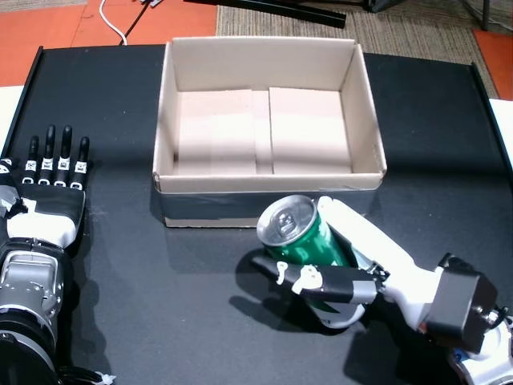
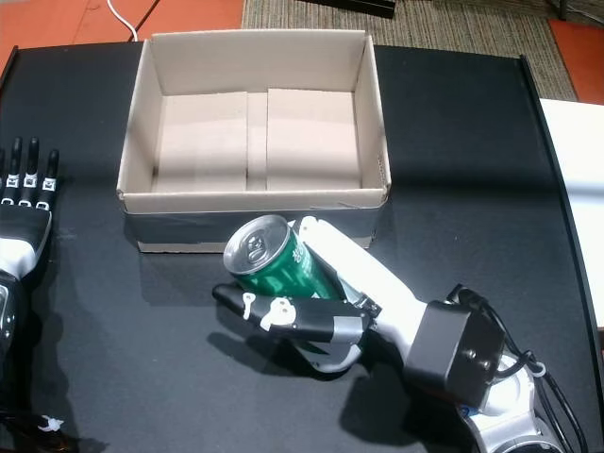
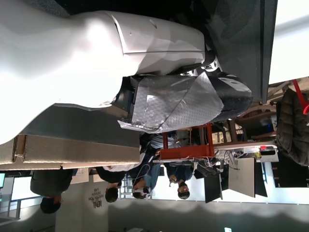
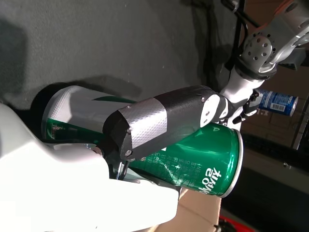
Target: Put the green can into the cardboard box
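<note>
Black matting covers the table (image 1: 112, 265) in front of me, with orange floor and a strip of woven carpet beyond its far edge in both head views. At the far left my left hand (image 1: 50, 188) lies flat on the mat, palm up, its black fingers (image 1: 66, 148) straight and slightly apart, holding nothing; it sits well apart from everything else. In my left wrist view the white shell of that hand fills the top of the picture, and past it I can see a room with a few people standing near desks, though the picture is upside down.

Further along, at the middle of the table, stands the cardboard box (image 1: 268, 191), open at the top, its flaps folded flat on the bottom and nothing inside. A band of dark tape runs along its near wall (image 2: 189, 229).

Just in front of that near wall, toward its right end, is the green can (image 1: 304, 241), tilted with its silver top facing up and to the left. It is outside the box, close to the wall; I cannot tell whether it touches it. My right hand (image 1: 345, 269) is closed around the can: the thumb (image 2: 288, 313) crosses the near side and the white palm backs the far side. My right wrist view shows the thumb (image 4: 164, 121) pressed across the green body (image 4: 193, 164).
</note>
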Controlling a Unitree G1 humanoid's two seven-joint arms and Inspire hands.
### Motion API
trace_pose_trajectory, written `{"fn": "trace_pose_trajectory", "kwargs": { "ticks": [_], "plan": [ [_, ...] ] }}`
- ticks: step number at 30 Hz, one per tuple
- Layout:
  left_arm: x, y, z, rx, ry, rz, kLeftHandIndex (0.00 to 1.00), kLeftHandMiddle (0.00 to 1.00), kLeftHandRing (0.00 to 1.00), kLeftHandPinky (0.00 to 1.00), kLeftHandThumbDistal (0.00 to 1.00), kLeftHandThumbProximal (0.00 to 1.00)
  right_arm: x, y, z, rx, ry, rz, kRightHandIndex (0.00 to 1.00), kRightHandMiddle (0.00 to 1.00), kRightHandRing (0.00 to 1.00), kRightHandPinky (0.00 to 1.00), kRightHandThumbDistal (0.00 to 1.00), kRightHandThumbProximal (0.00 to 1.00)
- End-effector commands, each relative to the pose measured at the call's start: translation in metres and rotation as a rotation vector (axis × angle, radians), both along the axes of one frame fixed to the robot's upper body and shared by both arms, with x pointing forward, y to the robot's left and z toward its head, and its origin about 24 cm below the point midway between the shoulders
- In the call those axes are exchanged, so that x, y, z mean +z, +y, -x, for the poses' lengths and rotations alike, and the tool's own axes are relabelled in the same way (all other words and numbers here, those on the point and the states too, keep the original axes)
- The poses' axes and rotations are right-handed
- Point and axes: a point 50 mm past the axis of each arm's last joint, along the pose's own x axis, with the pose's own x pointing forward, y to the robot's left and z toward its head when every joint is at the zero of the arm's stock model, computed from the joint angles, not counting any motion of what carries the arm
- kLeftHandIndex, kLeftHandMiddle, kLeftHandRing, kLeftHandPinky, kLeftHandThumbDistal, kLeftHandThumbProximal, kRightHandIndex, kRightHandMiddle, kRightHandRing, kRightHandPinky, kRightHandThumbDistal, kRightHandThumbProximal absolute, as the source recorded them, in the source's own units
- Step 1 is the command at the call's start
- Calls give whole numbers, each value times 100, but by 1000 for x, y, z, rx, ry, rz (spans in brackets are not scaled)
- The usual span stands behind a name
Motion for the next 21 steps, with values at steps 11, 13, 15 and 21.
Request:
{"fn": "trace_pose_trajectory", "kwargs": {
  "ticks": [11,13,15,21],
  "plan": [
    [-7,1,6,-4,12,-12,72,70,83,92,0,100,60,13,-12,94,-410,-50,0,0,0,5,27,82],
    [-7,1,5,-3,15,-11,71,69,82,90,0,100,75,16,-13,108,-494,-79,0,0,0,6,32,83],
    [-7,0,5,-5,18,-13,69,68,80,89,0,100,88,19,-15,118,-574,-102,0,0,0,6,28,82],
    [-8,0,6,-10,31,-28,66,67,79,88,0,100,125,27,-20,90,-750,-236,0,0,0,3,20,80]
  ]
}}
